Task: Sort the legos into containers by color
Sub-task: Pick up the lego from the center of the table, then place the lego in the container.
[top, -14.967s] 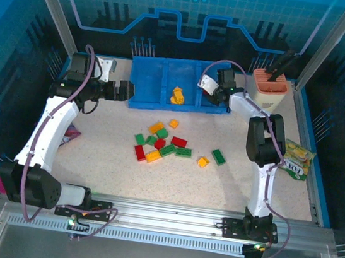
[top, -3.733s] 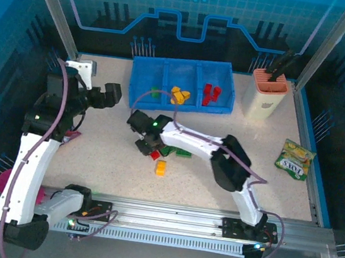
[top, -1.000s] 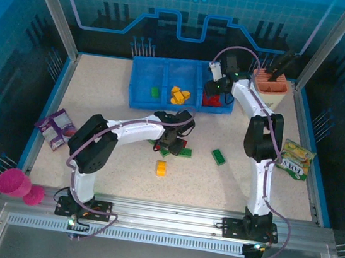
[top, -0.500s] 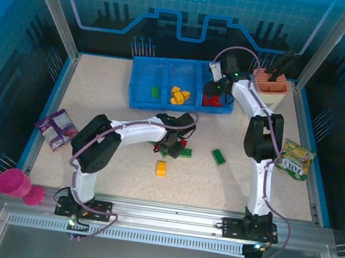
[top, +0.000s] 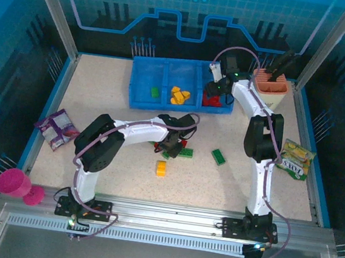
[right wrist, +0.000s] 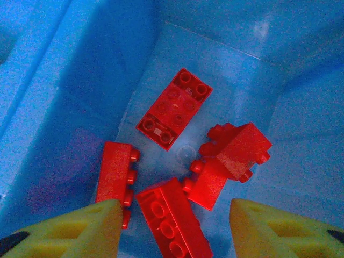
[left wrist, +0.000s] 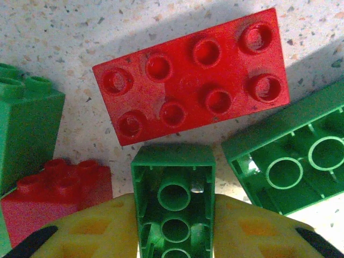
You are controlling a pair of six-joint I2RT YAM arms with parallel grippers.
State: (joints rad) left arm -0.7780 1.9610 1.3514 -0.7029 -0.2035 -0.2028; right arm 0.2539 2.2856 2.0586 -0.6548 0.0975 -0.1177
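- Speckled tabletop (top: 101, 94): our left gripper (left wrist: 173, 231) is reaching low, clenching a green lego (left wrist: 173, 177).
- We are seeing our right gripper (right wrist: 174, 207) hovering, released, over the blue tray's (right wrist: 279, 32) red legos (right wrist: 174, 109).

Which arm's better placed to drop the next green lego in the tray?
Left. The left gripper pinches a green brick, fingers against both sides. The right gripper hangs open, empty, over red bricks in the tray.

The overhead camera faces 12 o'clock across the whole table (top: 101, 94). Both wrist cameras look down from close range. The left is over the central legos (left wrist: 191, 75), the right over the blue tray (right wrist: 54, 59) at 1 o'clock.
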